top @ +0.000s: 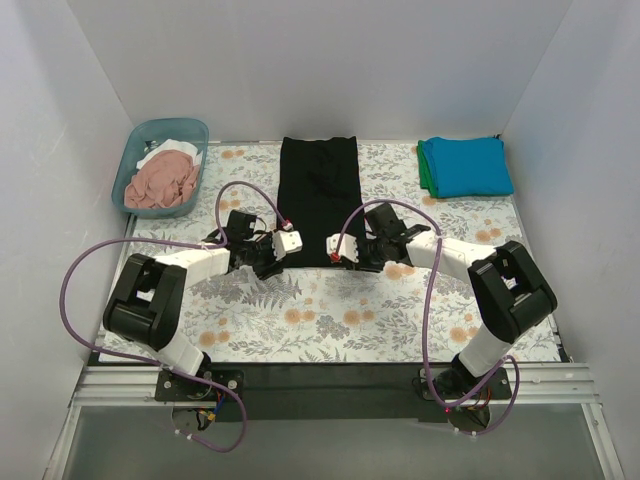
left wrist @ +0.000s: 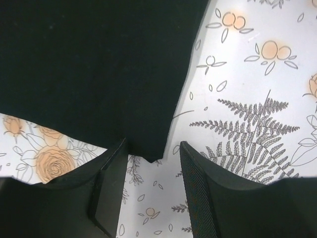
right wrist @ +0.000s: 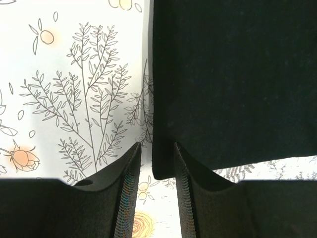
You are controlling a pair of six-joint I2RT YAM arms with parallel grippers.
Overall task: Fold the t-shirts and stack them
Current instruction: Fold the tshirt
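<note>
Jaws on the left arm (top: pixel 190 262) are held moderately apart. The near left corner of a long black cloth t-shirt (top: pixel 319 190) is seen lying loose between them in the left wrist view, not pinched, with flower-printed tabletop (top: pixel 330 315) showing beside it. On the right arm (top: pixel 455 250) the jaws are parted more narrowly. The shirt's near right corner is framed between them, a sliver of tabletop is left against one inner face, and nothing is clamped.

The black t-shirt is spread flat as a narrow strip, folded lengthwise, running from the far edge of the tabletop toward the arms.

Well to the left of the shirt's far end, a teal plastic tub (top: pixel 168 123) is set, and a crumpled dusty pink t-shirt (top: pixel 165 182) and a bit of white cloth (top: pixel 170 148) are held inside it. Well to the right of that far end, a folded teal-blue t-shirt (top: pixel 468 165) is laid on a green one (top: pixel 425 178), of which only an edge is seen.
</note>
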